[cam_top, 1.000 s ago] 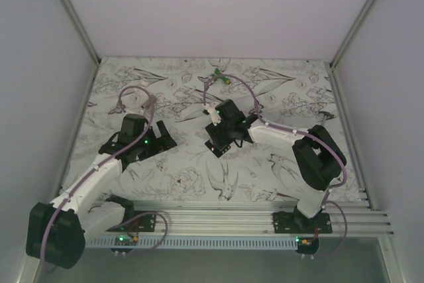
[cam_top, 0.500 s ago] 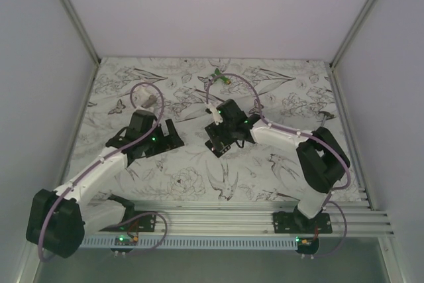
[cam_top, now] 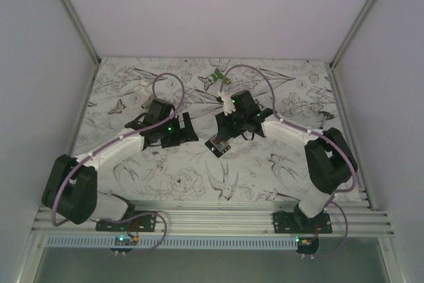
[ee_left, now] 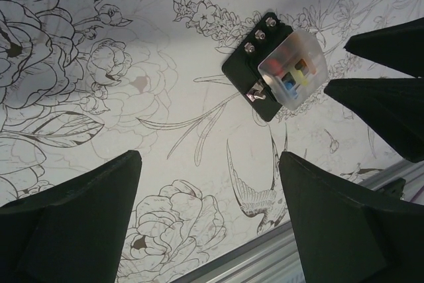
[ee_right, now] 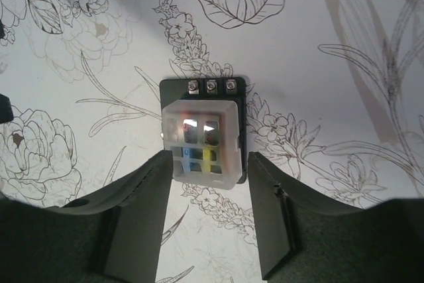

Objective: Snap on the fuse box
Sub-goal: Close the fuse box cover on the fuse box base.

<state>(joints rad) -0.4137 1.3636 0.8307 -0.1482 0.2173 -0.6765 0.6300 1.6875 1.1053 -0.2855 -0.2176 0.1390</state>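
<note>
Floral-printed tabletop (cam_top: 265, 177), frosted square fuse box (ee_right: 201, 138)

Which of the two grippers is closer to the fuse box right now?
The right gripper: its fingertips sit either side of the fuse box's near end, while the left gripper hangs open well short of it.

The table (cam_top: 165, 183) is patterned white with black line drawings of flowers, birds and butterflies. The fuse box (ee_right: 202, 134) is black, capped in frosted white; red, blue and yellow are seen inside.
</note>
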